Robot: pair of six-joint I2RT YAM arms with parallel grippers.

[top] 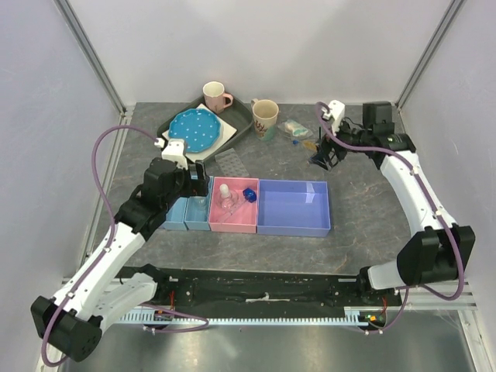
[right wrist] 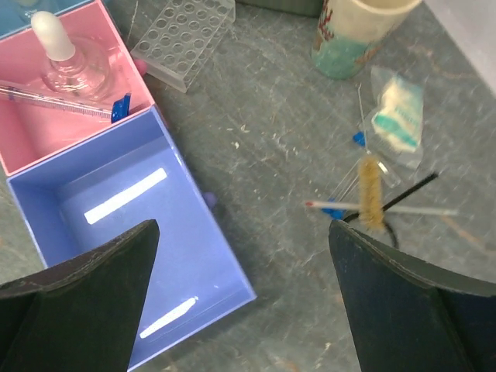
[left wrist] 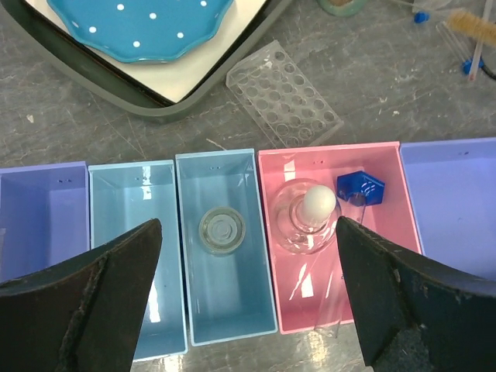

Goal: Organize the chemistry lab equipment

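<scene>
My left gripper (left wrist: 246,310) is open and empty, hovering above the row of bins. Below it a light blue bin (left wrist: 225,248) holds a small round clear dish (left wrist: 221,231). The pink bin (left wrist: 341,232) holds a clear flask with a white stopper (left wrist: 308,213), a blue cap-like piece (left wrist: 360,186) and a thin clear tube. A clear welled tray (left wrist: 283,93) lies on the table behind the bins. My right gripper (right wrist: 244,302) is open and empty above the table, near a tan brush (right wrist: 370,192), a thin white stick (right wrist: 387,209), a black wire (right wrist: 411,190) and a clear packet (right wrist: 397,116).
A large empty purple bin (right wrist: 116,225) sits under the right gripper's left finger. A beige mug (right wrist: 353,31) stands behind the loose items. A dark tray (top: 238,115) with a blue dotted plate (top: 194,130) and a pink mug (top: 215,97) is at the back left.
</scene>
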